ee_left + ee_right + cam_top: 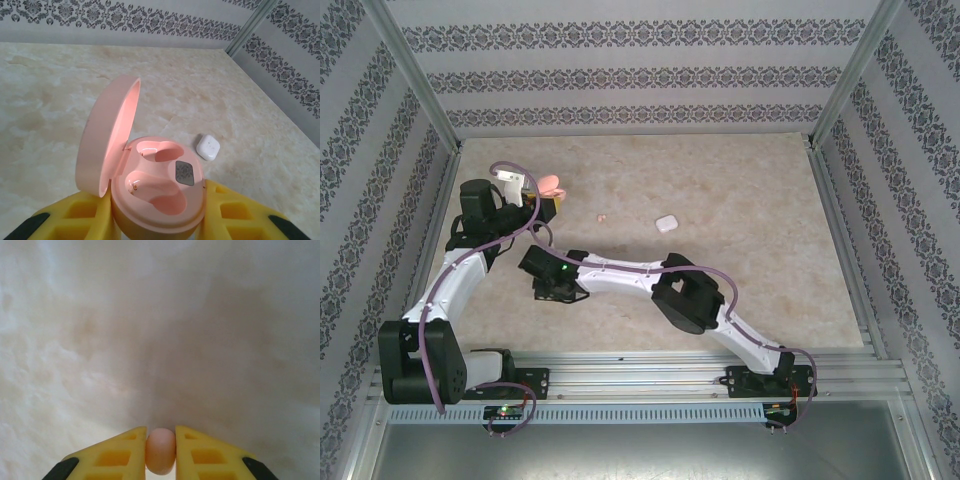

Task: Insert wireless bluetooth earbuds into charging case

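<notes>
My left gripper is shut on the base of a pink charging case, gripped by its yellow fingers. The case's lid stands open to the left, and both wells inside are empty. In the top view this case sits at the far left of the table. My right gripper hangs low over the table, shut on a pale pink earbud. In the top view the right gripper is just in front of the left arm. Another pink earbud lies loose on the table.
A shut white case lies mid-table, right of the loose earbud; it also shows beyond the pink case. The marble-patterned table is walled by patterned panels, with metal rails along its sides and near edge.
</notes>
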`<state>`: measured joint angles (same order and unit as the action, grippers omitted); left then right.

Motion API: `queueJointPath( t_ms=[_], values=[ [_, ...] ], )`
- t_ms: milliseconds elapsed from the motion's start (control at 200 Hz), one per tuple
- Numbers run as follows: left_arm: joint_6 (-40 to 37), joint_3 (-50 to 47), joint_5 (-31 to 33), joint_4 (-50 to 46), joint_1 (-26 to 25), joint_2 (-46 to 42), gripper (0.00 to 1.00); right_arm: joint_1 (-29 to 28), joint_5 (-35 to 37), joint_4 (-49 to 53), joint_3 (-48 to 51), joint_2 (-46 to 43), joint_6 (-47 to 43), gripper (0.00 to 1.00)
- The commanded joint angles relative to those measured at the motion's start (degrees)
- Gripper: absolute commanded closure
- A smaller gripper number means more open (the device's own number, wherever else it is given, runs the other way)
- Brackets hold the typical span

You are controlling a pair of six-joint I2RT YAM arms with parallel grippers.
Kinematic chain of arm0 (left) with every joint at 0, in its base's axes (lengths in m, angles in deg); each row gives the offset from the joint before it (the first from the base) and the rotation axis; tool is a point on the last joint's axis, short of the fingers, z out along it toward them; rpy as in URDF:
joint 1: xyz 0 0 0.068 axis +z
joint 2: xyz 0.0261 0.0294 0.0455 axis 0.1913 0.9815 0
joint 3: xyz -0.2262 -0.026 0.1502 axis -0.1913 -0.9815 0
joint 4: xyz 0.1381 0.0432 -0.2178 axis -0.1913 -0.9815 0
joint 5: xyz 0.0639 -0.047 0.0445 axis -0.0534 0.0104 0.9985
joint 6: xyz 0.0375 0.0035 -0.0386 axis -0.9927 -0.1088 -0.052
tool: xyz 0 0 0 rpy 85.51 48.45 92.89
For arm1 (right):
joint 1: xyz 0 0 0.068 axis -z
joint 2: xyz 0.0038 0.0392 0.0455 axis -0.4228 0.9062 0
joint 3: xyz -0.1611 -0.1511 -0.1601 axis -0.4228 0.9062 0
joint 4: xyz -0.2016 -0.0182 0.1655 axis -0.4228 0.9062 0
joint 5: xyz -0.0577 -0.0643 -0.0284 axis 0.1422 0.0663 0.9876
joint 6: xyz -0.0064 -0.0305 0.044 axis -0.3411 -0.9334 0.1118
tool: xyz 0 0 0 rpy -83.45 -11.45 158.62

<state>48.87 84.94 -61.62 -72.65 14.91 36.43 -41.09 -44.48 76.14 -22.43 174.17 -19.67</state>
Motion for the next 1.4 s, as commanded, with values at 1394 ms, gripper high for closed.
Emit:
queueJointPath(
  t_ms=[1394],
  values=[
    [-5.25,-19.28,-8.05,25.38,-20.0,-16.52,0.78,5.21,14.36,25.15,6.95,-42.17,-16.52,0.87]
  ],
)
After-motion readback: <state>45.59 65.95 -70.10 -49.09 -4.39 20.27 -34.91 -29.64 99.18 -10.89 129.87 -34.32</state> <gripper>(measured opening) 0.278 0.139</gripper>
